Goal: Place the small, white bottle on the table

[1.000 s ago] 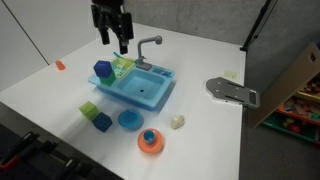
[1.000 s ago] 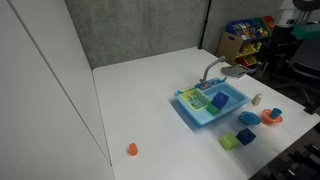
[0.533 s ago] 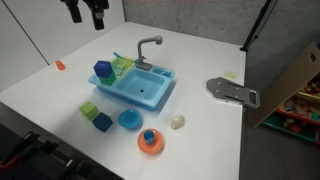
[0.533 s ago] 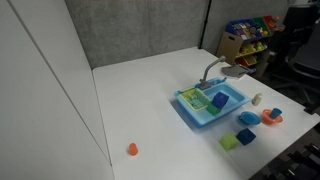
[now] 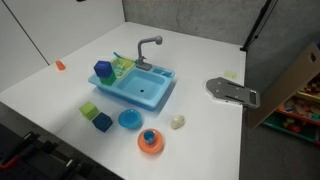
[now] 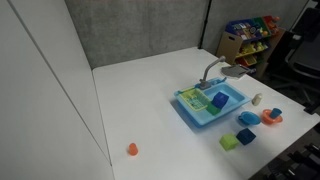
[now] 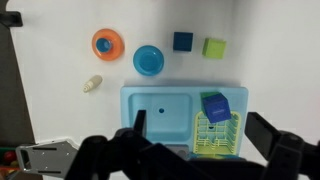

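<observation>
Small, white bottle (image 5: 177,122) lies on the table (image 5: 200,55), a little way off the blue sink (image 5: 135,99) and not touching it. An orange ring (image 5: 150,141) sits near the same side of the sink. In the wrist view the gripper (image 7: 200,128) hangs above the sink, its fingers spread wide apart and holding nothing. A dark blue cube (image 5: 101,69) rests on a green cube beside the sink's green rack (image 5: 122,66).

Bare table (image 5: 200,60) surrounds the small, white bottle (image 5: 177,122), with the orange ring toy (image 5: 151,141) and blue disc (image 5: 130,120) nearest on one side. The blue sink basin (image 5: 140,88) and its upright faucet (image 5: 146,42) block the middle, and a grey flat fixture (image 5: 232,91) lies near the edge. Toward the small orange piece (image 6: 132,149) the tabletop lies wide open.
</observation>
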You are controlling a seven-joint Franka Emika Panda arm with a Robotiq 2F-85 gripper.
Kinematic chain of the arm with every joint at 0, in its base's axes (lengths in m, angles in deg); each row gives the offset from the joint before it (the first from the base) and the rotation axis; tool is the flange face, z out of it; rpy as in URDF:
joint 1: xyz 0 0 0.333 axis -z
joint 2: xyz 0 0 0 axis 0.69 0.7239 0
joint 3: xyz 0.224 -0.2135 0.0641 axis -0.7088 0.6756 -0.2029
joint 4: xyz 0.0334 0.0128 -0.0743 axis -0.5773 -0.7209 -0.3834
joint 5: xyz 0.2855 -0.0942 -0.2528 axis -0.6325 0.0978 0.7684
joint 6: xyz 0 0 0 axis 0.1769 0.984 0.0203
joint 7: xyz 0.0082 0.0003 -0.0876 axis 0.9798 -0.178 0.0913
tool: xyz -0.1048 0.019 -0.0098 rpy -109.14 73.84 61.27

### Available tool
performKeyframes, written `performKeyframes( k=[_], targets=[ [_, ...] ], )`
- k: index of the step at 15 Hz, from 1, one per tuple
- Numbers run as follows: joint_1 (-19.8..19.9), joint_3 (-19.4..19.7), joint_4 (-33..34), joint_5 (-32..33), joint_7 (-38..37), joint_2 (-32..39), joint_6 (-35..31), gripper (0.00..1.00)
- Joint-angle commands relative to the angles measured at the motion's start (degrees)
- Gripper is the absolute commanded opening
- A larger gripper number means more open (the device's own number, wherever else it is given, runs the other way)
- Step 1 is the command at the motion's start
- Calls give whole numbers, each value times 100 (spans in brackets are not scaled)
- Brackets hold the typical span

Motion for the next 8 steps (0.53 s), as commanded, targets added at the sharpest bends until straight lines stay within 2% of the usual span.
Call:
performKeyframes(
  k=[1,8],
  targets=[
    [-40,20,-196,35,239,-342,46,100],
    [-17,13,-187,4,148,-268,15,100]
  ],
)
